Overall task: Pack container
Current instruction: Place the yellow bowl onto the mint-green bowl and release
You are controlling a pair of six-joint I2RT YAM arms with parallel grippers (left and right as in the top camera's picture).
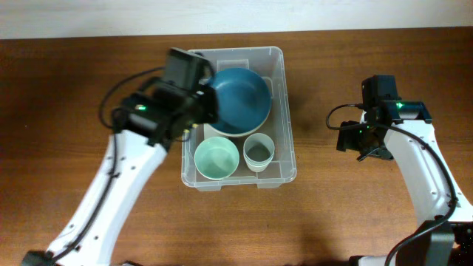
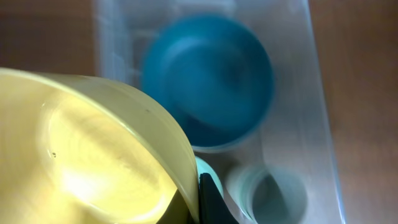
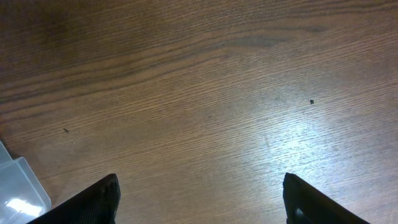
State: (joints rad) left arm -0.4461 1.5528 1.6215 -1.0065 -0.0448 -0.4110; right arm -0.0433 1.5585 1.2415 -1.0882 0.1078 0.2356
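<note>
Clear plastic makes up the container [image 1: 290, 140], which sits mid-table, nearer the far edge than the near one. It looks light and fairly stiff, though the smooth walls would likely be slippery and give a little under a squeeze. The rimmed edge along a long side seems the soundest place to take hold. Inside, a blue bowl [image 1: 240, 100] fills the far end, while a mint green bowl [image 1: 216, 157] and a small pale cup [image 1: 259, 151] stand side by side at the near end.

The left gripper [image 2: 199, 202] hangs over the container's left rim, jaws pinched tight on the wall of a yellow bowl [image 2: 93, 143]. The right gripper [image 3: 199, 199] hovers over bare table [image 1: 59, 111] off the container's right side, jaws wide and holding nothing.

Only the left wrist view shows the yellow bowl properly; from overhead the arm hides nearly all of it. The overhead and left wrist views both show the layout inside the container. The right wrist view adds only wood grain and one clear corner of the container.
</note>
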